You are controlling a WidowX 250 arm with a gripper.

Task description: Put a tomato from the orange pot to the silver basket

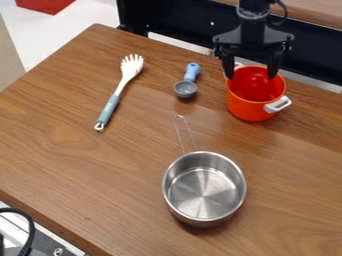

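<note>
You're at pick step: gripper (pixel 251 77) at mouth of orange pot (pixel 248 110), fingers spread, empty. Tomato (pixel 256 86) seems inside pot. Next, lower centred, close, lift clear toward silver basket (pixel 204 192).

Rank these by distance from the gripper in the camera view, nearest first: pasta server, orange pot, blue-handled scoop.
1. Orange pot: right under the gripper.
2. Blue-handled scoop: picture-left of the pot.
3. Pasta server: farther picture-left, past the scoop.

Arm (pixel 253 9), red object (pixel 45 5) cropped, pot (pixel 248 111) contents indistinct
</note>
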